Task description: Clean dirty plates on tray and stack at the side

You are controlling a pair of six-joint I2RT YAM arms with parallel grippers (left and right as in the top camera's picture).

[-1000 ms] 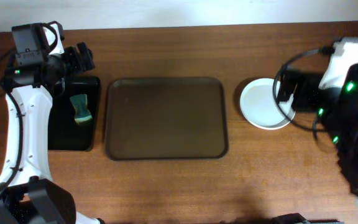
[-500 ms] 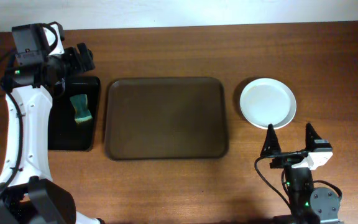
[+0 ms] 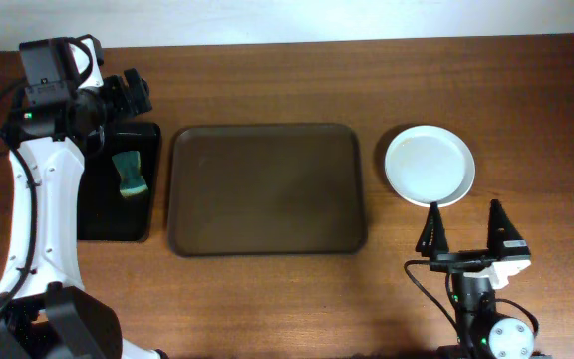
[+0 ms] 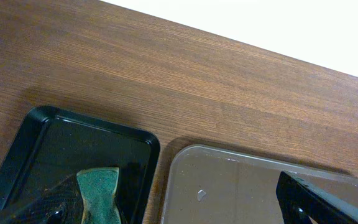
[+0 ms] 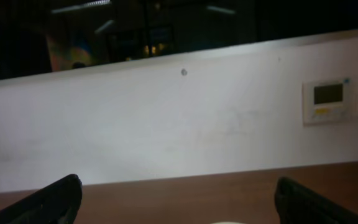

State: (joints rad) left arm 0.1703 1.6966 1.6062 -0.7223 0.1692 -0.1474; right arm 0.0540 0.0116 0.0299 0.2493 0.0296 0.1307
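The brown tray (image 3: 267,189) lies in the middle of the table with nothing on it; its far-left corner also shows in the left wrist view (image 4: 241,186). The white plates (image 3: 430,166) sit stacked on the table to its right, and look clean on top. My right gripper (image 3: 464,237) is open and empty, just in front of the plates and pointing toward them. My left gripper (image 3: 128,95) is open and empty above the far end of the black tray; its fingers show in the left wrist view (image 4: 179,211). The right wrist view (image 5: 179,205) shows open fingers, the table and a wall.
A narrow glossy black tray (image 3: 98,209) lies left of the brown tray with a green sponge (image 3: 130,173) on it; both show in the left wrist view, the tray (image 4: 55,134) and the sponge (image 4: 98,193). A small pale speck (image 4: 202,195) lies on the brown tray.
My right arm has drawn back from over the plates to the table's front edge, leaving the stack uncovered. The left arm has not moved.
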